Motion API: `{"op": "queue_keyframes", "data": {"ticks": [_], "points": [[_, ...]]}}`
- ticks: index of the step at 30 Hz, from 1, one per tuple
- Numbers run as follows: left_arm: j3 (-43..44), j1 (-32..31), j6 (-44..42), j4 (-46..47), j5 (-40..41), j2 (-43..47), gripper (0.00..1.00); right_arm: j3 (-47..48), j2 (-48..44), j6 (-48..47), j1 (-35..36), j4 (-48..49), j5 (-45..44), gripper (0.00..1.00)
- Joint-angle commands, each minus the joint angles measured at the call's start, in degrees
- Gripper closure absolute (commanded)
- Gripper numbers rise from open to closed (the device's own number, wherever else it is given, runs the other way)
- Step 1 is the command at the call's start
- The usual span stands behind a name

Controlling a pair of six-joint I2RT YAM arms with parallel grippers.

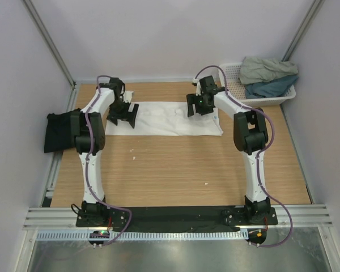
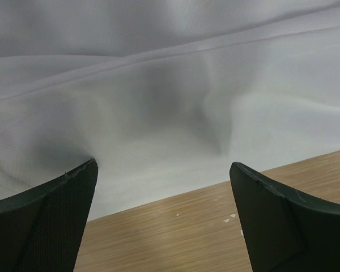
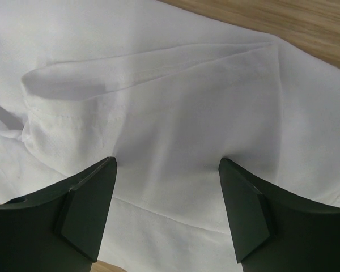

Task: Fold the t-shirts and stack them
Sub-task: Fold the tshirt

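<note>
Two arms reaching forward, wrists angling down over the white t-shirt [image 1: 170, 120] lying flat on the far table [image 1: 175, 170], left gripper [image 1: 123, 115] gaping at its left end, right gripper [image 1: 196, 107] gaping toward its right, neither grasping cloth, black t-shirt [image 1: 59, 131] resting far left

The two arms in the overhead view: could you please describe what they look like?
Both the left arm and right arm are white, with bulky black joints and black bases. A purplish cable loops along each. The left tool and right tool are black, with two wedge-shaped fingers.
</note>
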State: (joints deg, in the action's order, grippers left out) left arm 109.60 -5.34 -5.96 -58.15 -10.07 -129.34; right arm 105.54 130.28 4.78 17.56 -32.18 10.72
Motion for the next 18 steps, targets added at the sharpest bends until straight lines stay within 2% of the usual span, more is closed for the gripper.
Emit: {"op": "queue_keyframes", "data": {"ticks": [1, 9, 18], "points": [[2.5, -0.8, 1.2, -4.1, 1.1, -2.0, 0.00, 4.2, 3.1, 1.0, 0.2, -0.1, 1.5, 0.21], [-3.2, -4.8, -1.5, -5.8, 5.0, 1.1, 0.00, 10.6, 8.5, 2.1, 0.2, 0.1, 3.1, 0.21], [-18.7, -12.9, -3.5, -5.7, 9.5, 12.9, 0.00, 22.5, 15.7, 4.8, 0.4, 2.6, 4.6, 0.20]]}}
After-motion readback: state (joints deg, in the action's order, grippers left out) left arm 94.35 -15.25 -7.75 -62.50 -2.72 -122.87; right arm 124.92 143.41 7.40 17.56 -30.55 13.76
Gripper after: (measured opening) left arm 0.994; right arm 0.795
